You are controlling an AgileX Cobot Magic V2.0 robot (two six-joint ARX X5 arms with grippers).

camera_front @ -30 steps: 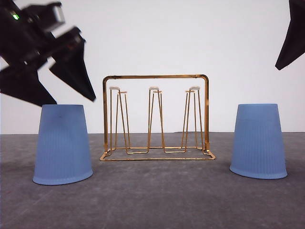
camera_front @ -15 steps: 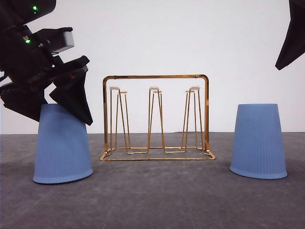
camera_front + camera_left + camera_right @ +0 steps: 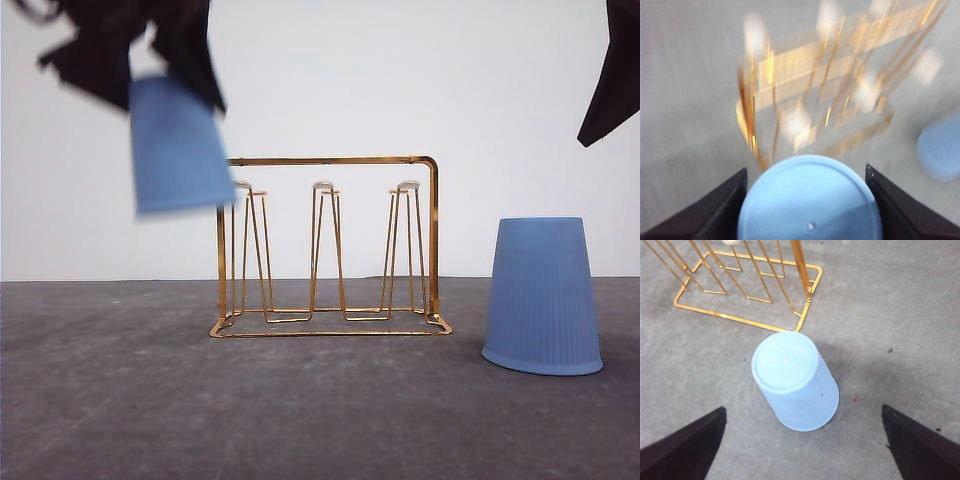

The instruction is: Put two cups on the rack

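My left gripper [image 3: 150,72] is shut on a light-blue ribbed cup [image 3: 178,145] and holds it upside down in the air, above and just left of the rack's left prongs. In the left wrist view the cup's flat base [image 3: 810,200] sits between the two fingers [image 3: 720,210], with the gold wire rack [image 3: 815,95] blurred below. The rack [image 3: 325,250] stands at the table's middle with nothing on its prongs. The second cup [image 3: 543,295] stands upside down on the table right of the rack. My right gripper [image 3: 802,450] hangs open above that cup [image 3: 795,382], apart from it.
The dark grey table [image 3: 320,420] lies flat all around the rack. A white wall [image 3: 400,80] closes the back. The rack's base corner [image 3: 810,290] lies close to the standing cup.
The left gripper came down onto the left cup, shut on it and lifted it off the table, up and right toward the rack's left end. The right arm has not moved.
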